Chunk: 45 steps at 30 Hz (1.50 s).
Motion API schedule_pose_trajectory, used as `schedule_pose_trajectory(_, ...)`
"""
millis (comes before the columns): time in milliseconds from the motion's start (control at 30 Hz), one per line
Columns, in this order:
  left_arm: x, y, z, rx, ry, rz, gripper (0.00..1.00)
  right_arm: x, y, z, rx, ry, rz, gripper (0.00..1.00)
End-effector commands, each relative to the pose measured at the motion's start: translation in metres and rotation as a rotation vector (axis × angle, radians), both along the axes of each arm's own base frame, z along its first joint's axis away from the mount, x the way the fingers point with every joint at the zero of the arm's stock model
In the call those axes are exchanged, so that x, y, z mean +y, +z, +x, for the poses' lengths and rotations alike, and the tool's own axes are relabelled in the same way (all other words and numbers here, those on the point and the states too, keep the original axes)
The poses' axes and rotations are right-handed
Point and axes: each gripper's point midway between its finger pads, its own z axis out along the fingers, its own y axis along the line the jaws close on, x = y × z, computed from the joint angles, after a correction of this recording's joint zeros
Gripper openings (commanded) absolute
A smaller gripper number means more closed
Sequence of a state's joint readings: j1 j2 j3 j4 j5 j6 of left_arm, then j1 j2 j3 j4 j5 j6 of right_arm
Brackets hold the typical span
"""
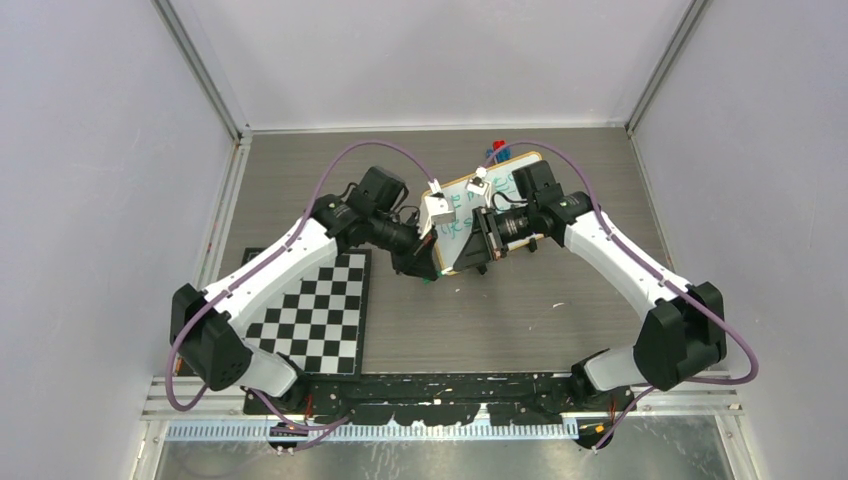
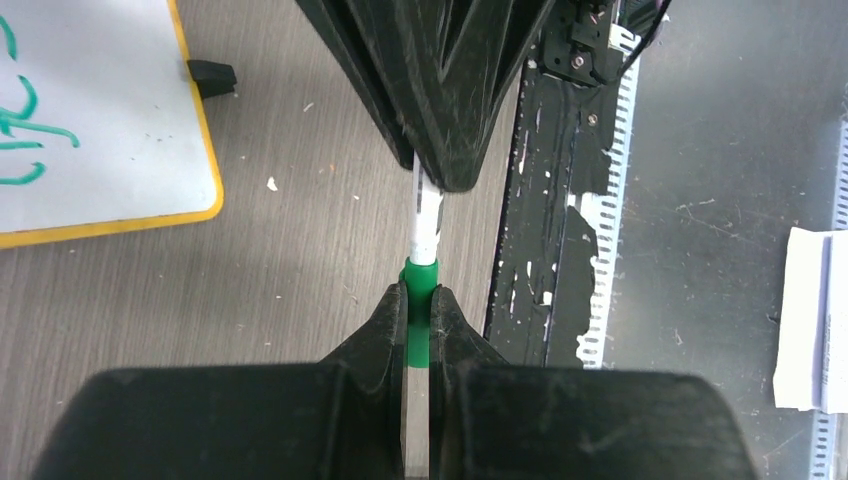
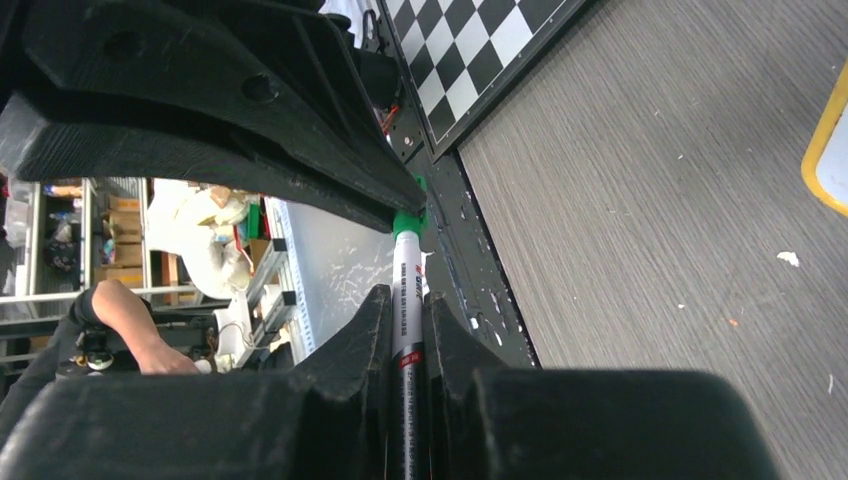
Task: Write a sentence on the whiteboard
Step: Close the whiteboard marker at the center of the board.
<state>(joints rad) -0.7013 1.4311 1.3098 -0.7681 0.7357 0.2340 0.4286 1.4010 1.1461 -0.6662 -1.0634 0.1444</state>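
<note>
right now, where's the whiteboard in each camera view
top external: whiteboard centre back, partly hidden by the arms
left wrist: whiteboard fills the top-left corner
right wrist: whiteboard shows only a corner at the right edge
shared landmark: the green-capped marker beside it in both wrist views

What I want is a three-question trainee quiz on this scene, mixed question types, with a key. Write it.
1. True or false: the whiteboard already bears green writing.
2. The left hand clamps which part of the marker? A) white barrel B) green end C) nothing
3. Fill in: the checkerboard mat lies on the ___ arm's side of the table.
Key: 1 true; 2 B; 3 left.
</note>
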Motion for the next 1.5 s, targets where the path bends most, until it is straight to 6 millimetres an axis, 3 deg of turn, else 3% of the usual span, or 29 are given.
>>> schedule_pose_trajectory(0,-0.011,0.022,0.010,-0.051,0.016,-0.032,0.00,0.008,0.003,0.004,0.025,0.005,0.048,0.00)
schedule_pose_trajectory(333,-0.021,0.025,0.020,-0.058,0.057,-0.013,0.01,0.012,-0.012,0.009,0.079,-0.008,0.048,0.00)
schedule_pose_trajectory(533,-0.015,0.034,0.028,0.005,0.098,0.009,0.22,0.006,-0.007,0.021,0.091,-0.040,0.068,0.00)
schedule_pose_trajectory(833,0.008,0.081,0.034,0.078,0.138,-0.171,0.59,-0.002,0.016,0.032,0.063,-0.075,0.118,0.00)
schedule_pose_trajectory(900,0.015,0.082,0.034,0.044,0.155,-0.196,0.63,-0.004,0.023,0.033,0.050,-0.079,0.127,0.00)
schedule_pose_trajectory(1100,0.026,0.055,0.031,0.050,0.156,-0.192,0.66,0.000,0.042,0.032,0.077,-0.087,0.196,0.00)
schedule_pose_trajectory(1467,0.010,0.034,0.018,0.052,0.068,-0.176,0.63,0.004,0.047,0.025,0.099,-0.080,0.212,0.00)
